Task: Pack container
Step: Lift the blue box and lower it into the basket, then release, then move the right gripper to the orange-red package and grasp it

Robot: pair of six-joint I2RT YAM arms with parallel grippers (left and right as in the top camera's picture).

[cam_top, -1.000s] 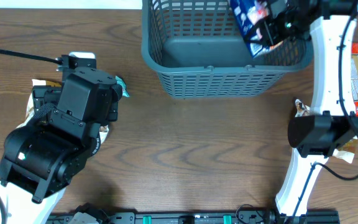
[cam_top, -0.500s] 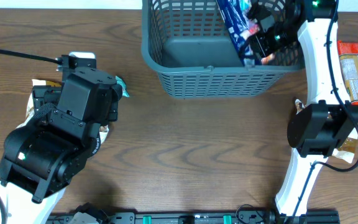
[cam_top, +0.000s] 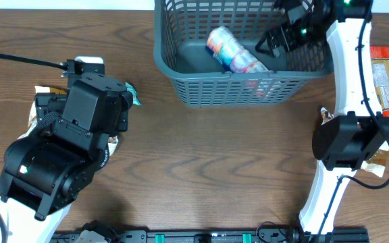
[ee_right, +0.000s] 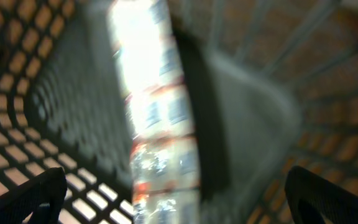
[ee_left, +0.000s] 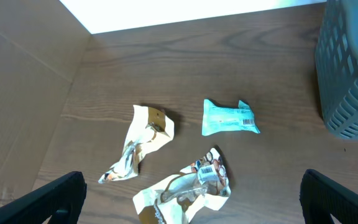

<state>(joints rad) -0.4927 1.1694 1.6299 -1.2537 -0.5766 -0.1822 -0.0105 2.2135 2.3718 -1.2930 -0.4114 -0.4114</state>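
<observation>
Table (cam_top: 201, 169): no change. Container (cam_top: 242, 89) stands at the far edge, right of centre, same spot as a second ago.

Left arm (cam_top: 66, 148) has not moved; left gripper (ee_left: 197, 199) stands wide open, empty, over three loose packets: a crumpled tan one (ee_left: 138, 146), a teal one (ee_left: 229, 118) and a clear one (ee_left: 188, 186).

Right gripper (cam_top: 273, 40), clamped on the snack packet (cam_top: 234, 54) a second ago, now gapes open above the container's right end. The packet lies on the container floor, pale side up, blurred in the right wrist view.
</observation>
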